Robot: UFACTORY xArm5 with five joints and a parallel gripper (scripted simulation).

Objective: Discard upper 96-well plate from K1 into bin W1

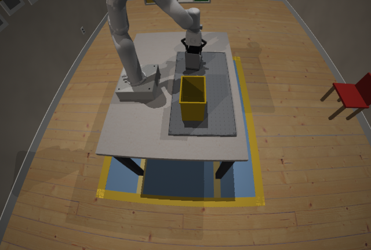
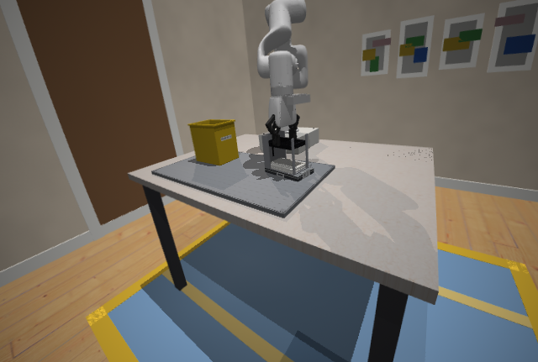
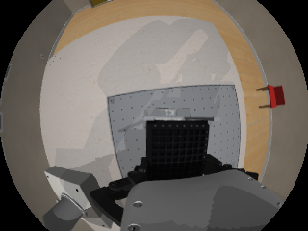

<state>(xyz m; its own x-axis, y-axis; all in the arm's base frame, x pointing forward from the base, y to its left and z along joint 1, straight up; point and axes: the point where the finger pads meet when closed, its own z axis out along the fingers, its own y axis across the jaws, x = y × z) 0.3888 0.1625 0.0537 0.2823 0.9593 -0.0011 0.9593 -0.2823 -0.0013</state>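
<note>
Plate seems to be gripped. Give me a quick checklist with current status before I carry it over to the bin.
1. Gripper shut on the upper plate: ok.
2. Upper plate raised to the top of rack K1, fully free of the posts: cannot tell.
3. Lower plate seated at the rack's bottom: ok.
4. Bin W1 upright, mouth open: ok.
5. Bin stands apart from the rack on the grey mat: ok.
6. Plate level in the grip: cannot tell.
</note>
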